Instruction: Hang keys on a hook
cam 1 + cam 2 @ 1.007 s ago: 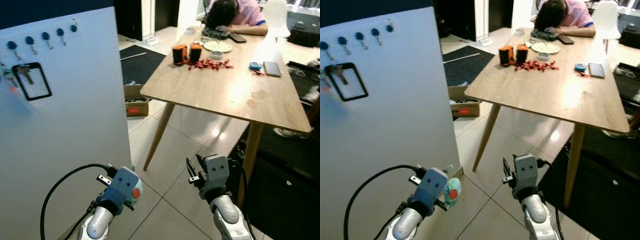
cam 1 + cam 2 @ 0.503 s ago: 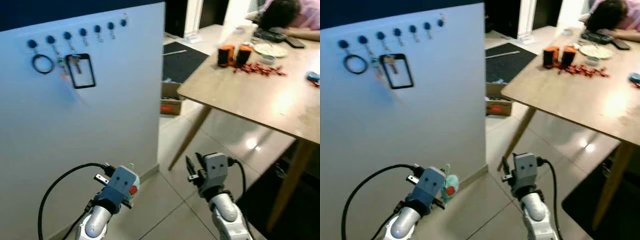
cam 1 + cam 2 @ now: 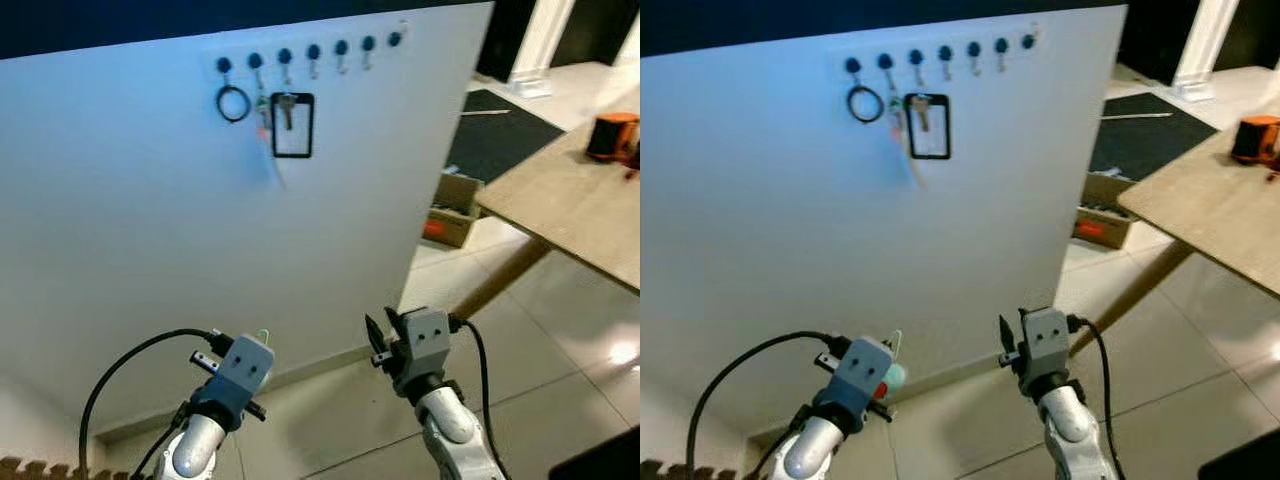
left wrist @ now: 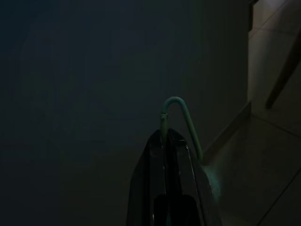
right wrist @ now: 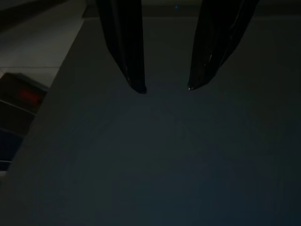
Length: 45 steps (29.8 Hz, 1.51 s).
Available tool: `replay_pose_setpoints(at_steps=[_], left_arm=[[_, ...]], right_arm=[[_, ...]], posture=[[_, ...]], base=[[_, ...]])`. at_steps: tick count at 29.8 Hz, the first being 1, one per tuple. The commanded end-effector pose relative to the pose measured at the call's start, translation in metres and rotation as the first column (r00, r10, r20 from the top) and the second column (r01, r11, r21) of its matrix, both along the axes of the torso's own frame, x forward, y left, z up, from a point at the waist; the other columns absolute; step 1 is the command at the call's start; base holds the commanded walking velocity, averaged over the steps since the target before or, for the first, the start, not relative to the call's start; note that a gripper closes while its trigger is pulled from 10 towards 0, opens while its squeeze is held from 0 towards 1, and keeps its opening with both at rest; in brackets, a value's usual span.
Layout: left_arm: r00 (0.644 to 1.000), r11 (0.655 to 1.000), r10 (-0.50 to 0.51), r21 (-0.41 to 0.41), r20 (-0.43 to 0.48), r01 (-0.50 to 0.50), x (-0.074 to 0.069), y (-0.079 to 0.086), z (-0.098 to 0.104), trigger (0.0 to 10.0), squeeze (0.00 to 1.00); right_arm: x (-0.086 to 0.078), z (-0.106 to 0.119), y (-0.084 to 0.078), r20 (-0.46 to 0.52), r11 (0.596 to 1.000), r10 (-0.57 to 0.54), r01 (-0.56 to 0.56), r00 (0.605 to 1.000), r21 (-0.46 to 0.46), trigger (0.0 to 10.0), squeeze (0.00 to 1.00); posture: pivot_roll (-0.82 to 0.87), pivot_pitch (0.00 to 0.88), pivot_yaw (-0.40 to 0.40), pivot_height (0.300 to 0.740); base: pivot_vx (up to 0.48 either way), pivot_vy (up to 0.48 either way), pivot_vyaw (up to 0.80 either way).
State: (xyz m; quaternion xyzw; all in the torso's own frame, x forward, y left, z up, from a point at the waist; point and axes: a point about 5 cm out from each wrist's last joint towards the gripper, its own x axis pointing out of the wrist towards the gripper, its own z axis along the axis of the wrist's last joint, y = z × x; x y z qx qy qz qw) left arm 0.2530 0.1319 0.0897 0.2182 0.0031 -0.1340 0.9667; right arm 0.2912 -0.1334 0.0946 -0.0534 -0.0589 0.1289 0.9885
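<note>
Keys (image 4: 181, 117) sit pinched between the left gripper's (image 4: 165, 136) closed fingers, green loop jutting beyond the tips for hooking; hooks (image 3: 313, 52) wait high above. Right gripper (image 5: 164, 87) fingers are parted, empty.

head views: bright, even, slightly soft | glare: floor tile (image 3: 622, 352) at right | white board (image 3: 150, 250): faint bluish cast | wrist views: very dark, little detail
</note>
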Motion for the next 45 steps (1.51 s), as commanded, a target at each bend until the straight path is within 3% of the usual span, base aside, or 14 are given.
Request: replay_pose_setpoints(at_steps=[1, 35, 45], left_arm=[[1.000, 1.000, 0.003, 0.011, -0.010, -0.003, -0.0025, 0.0023, -0.0032, 10.0, 0.00], [1.000, 1.000, 0.006, 0.015, -0.015, -0.006, -0.0038, 0.0033, -0.0047, 10.0, 0.00], [1.000, 1.000, 0.014, 0.011, -0.012, -0.014, -0.0001, 0.0044, -0.0031, 10.0, 0.00]], right_arm=[[-0.0025, -0.0052, 0.0010, -0.020, 1.000, 0.000, 0.000, 1.000, 0.011, 10.0, 0.00], [-0.0033, -0.0057, 0.0015, -0.018, 1.000, 0.002, -0.002, 1.000, 0.009, 10.0, 0.00], [-0.0029, -0.0048, 0.0008, -0.016, 0.999, -0.010, 0.010, 1.000, 0.034, 10.0, 0.00]], posture=[[0.10, 0.161, 0.012, 0.740], [0.09, 0.162, 0.013, 0.740], [0.09, 0.159, 0.016, 0.740]], base=[[0.000, 0.000, 0.80], [0.000, 0.000, 0.80], [0.000, 0.000, 0.00]])
